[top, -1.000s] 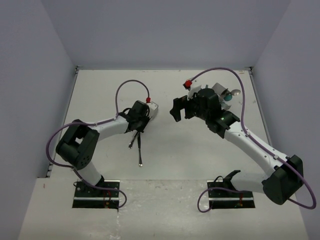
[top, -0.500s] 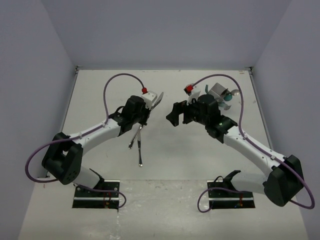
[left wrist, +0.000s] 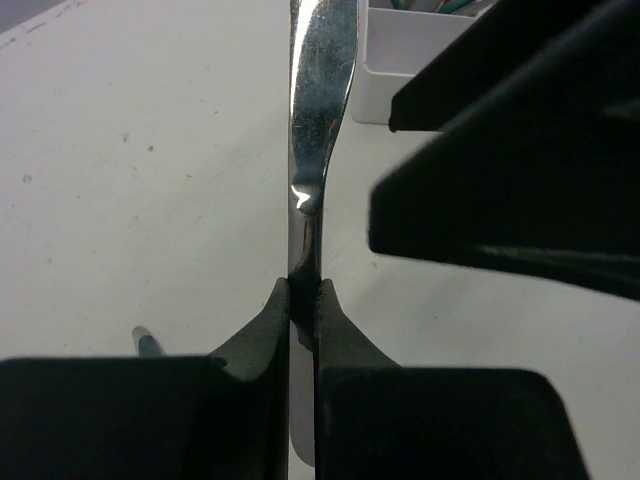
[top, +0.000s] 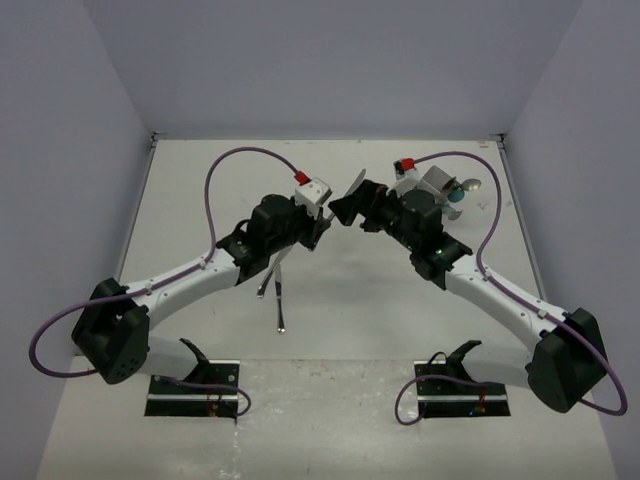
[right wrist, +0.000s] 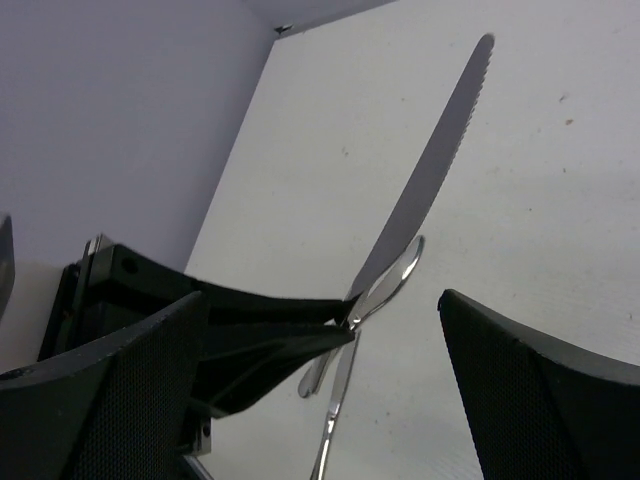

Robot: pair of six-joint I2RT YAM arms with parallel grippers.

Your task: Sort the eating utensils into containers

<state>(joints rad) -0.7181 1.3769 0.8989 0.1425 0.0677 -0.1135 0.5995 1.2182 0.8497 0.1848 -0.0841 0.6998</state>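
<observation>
The left gripper [left wrist: 303,300] pinches a silver knife [left wrist: 318,120] by its handle, clear of the table. The knife's long axis slants far-right, with the serrated tip pointing between the right gripper's [top: 352,203] spread fingers.

The knife [left wrist: 318,120] is shiny silver, the box [left wrist: 395,70] translucent white, the utensils [top: 455,198] in it teal, the cables [top: 245,151] purple.
</observation>
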